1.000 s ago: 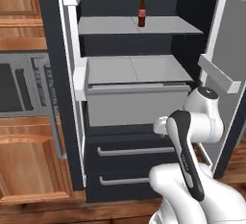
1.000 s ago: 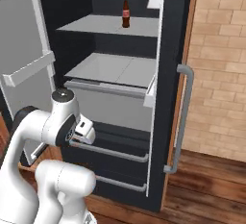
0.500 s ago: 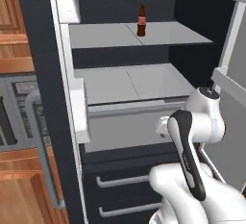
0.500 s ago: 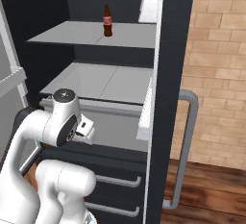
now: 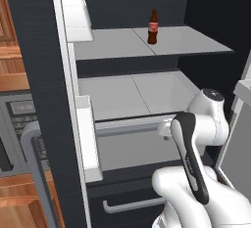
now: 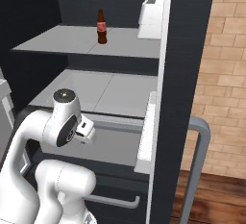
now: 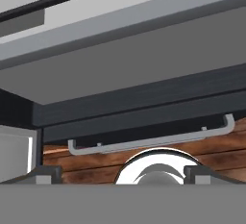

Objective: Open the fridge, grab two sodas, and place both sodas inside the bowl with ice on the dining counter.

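I see the slim dark-brown glass bottle (image 5: 153,26) upright on the smooth grey top shelf (image 5: 196,41), well above my pincer (image 7: 123,174), whose jaws are spread wide.

Fridge (image 5: 44,51) stands open; pale grey shelves visible inside.

Upper shelf (image 5: 191,41): flat, two panels meeting at a seam. One slim dark-brown bottle (image 5: 153,27) with a red label stands upright on it, on the seam line, about halfway back. In the right base view the same bottle (image 6: 101,26) sits mid-shelf, well apart from the white door bin (image 6: 153,14) to its right.

Lower shelf (image 5: 127,92): same two-panel layout, bare surface, nothing lying on it.

Below: grey drawer front (image 5: 132,146), then a dark drawer with a grey bar handle (image 7: 149,139).
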